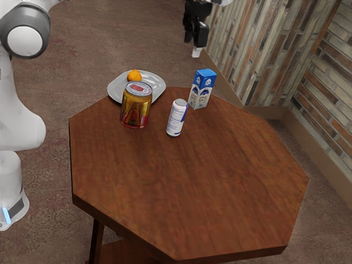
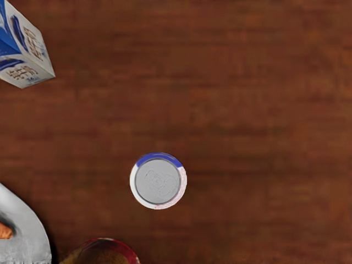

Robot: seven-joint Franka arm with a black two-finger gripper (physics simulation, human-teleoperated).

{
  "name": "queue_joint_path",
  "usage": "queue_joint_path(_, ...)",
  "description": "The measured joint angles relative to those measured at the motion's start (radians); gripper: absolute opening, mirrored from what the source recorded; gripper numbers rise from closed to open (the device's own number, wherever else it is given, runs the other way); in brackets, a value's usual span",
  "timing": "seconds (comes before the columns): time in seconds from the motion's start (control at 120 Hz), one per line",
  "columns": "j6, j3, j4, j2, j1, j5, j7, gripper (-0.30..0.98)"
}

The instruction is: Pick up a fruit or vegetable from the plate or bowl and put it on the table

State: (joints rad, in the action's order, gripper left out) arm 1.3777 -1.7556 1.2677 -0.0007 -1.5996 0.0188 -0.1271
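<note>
Going for the orange [image 1: 134, 76], toward 12 o'clock on the plate [image 1: 117, 88] in the exterior view, we should travel high toward 8 o'clock, avoid the gold can [image 1: 136, 109], then descend straight over the fruit's middle. We cannot tell whether our end effector [image 1: 196, 43] is apart or together. The roundish orange shows no clear long axis or pointing end.
</note>
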Motion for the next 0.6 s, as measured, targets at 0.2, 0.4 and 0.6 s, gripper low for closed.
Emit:
queue_joint_path(0.2,0.044,-0.038,-0.005,0.006,0.122,-0.001,-0.083,0.66)
queue_joint_path(0.4,0.103,0.317,0.059,0.052,0.717,0.041,-0.171,0.66)
queue_joint_path(0.6,0.18,0.693,0.059,0.196,1.281,0.16,-0.281,0.66)
